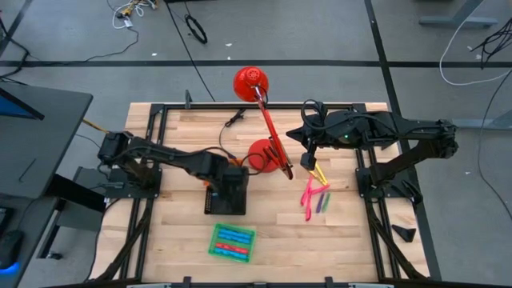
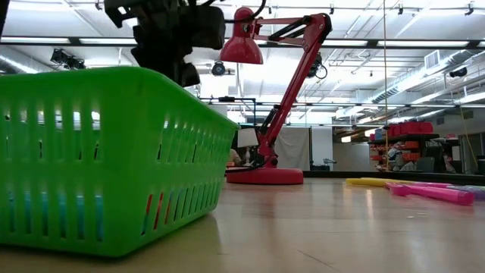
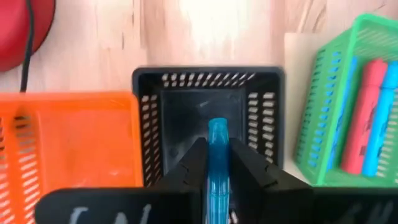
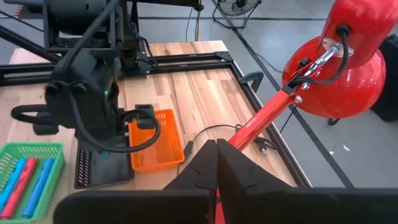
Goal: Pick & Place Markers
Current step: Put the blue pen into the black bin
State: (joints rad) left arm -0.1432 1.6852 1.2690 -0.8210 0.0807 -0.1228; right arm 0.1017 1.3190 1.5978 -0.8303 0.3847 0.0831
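My left gripper point(image 3: 217, 148) hangs over the black tray point(image 3: 208, 99), shut on a blue marker point(image 3: 217, 132). An orange tray point(image 3: 68, 137) stands on one side of the black tray. On the other side a green tray point(image 3: 339, 106) holds blue and pink markers. Several loose markers point(image 1: 314, 198), pink, yellow and green, lie on the wood at the right. My right gripper point(image 4: 216, 144) waits shut, high above those markers and beside the red lamp's arm, with nothing seen in it. My left gripper pinches the blue marker between its two fingers point(image 3: 194, 163). The marker lies across the fingers, and its ends stick out on either side of them. The fingers point steeply down from above. The marker is lifted clear above the inside of the black tray.
A red desk lamp point(image 1: 268, 120) stands at the table's middle, its base point(image 1: 262, 154) close to the trays and its long arm slanting between the two grippers. In the low view the green tray point(image 2: 106, 159) fills the left foreground. Bare wood lies at the near right.
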